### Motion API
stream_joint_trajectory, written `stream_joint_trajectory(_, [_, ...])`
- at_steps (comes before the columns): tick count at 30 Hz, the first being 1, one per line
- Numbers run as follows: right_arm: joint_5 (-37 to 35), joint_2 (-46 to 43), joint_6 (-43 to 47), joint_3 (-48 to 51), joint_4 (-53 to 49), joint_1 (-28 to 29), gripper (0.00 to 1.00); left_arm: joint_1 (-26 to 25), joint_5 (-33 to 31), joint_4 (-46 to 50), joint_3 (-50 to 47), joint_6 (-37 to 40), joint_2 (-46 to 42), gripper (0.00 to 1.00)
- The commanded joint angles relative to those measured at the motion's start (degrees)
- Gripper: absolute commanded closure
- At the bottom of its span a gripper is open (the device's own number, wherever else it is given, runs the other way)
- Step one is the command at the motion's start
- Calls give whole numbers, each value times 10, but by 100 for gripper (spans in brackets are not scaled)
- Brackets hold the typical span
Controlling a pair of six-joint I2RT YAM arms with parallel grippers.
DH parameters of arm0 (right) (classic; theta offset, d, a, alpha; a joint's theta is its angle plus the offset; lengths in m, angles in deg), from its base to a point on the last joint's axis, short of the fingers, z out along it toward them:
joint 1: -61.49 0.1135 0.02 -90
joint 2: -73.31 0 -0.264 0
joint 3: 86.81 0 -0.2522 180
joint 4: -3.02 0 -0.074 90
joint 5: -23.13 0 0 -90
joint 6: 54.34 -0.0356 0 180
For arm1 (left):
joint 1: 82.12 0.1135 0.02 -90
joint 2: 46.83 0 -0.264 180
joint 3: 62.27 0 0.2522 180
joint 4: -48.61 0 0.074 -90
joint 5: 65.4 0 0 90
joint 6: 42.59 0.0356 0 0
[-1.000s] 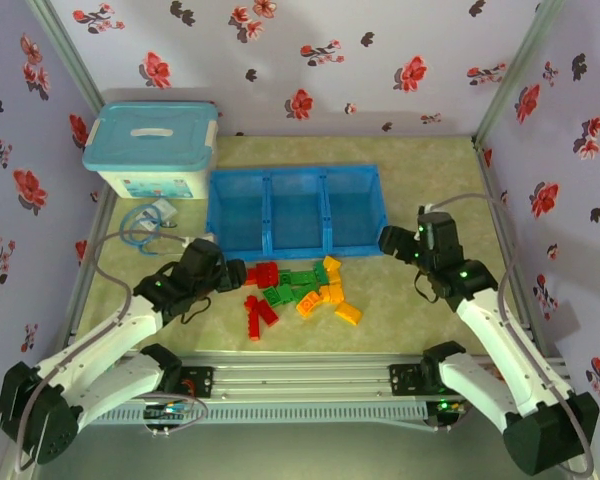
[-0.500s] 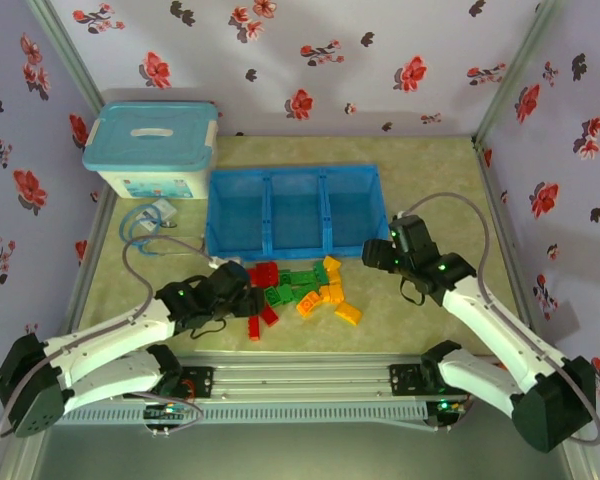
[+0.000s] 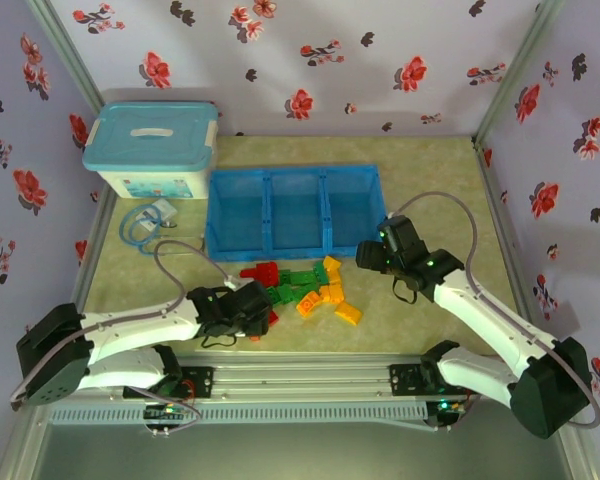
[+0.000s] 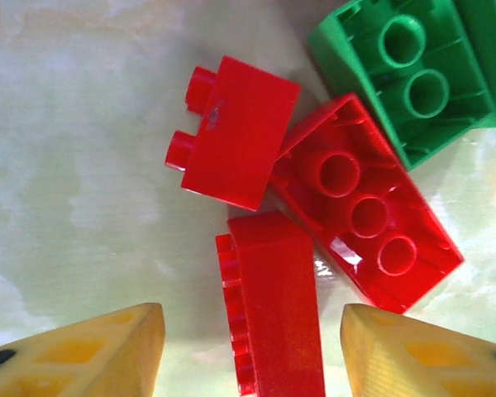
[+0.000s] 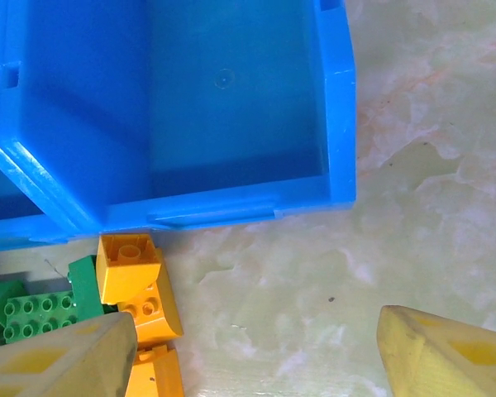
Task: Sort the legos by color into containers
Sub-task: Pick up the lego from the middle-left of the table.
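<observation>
My left pincer [image 4: 252, 335] is spread astride a long red lego [image 4: 274, 281] on the bench. I should centre, close squarely on its long sides clear of neighbouring reds [image 4: 236, 132], then lift toward the far blue containers [image 3: 296, 250].

My left gripper [image 4: 252, 335] close over pale marbled tabletop [image 4: 83, 165], yellow fingertips [image 4: 107, 347] spread apart. Long red brick [image 4: 277, 306] on its side between them, gap each side, I see no contact. Beyond it, small red brick [image 4: 236, 132], two studs pointing left. To right, upturned red brick [image 4: 368, 223], hollow underside showing, against both. Far right, upturned green brick [image 4: 413, 74].
</observation>
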State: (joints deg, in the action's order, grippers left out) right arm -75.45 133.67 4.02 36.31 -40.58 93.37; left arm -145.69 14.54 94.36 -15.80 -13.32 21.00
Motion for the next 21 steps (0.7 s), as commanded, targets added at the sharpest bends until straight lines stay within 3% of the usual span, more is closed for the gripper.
stream_joint_trajectory(1, [-20, -13, -16, 8, 11, 5, 23, -7, -12, 7, -8, -23, 10, 48])
stream_joint_trajectory(6, [-28, -34, -18, 15, 6, 5, 24, -8, -12, -1, -14, -27, 24, 55])
stream_joint_trajectory(13, [-37, -49, -22, 24, 5, 5, 25, -7, -19, 16, 8, -16, 37, 83])
stream_joint_trajectory(21, [-36, -50, -22, 25, 9, 5, 25, -8, -71, 128, 82, 4, -19, 90])
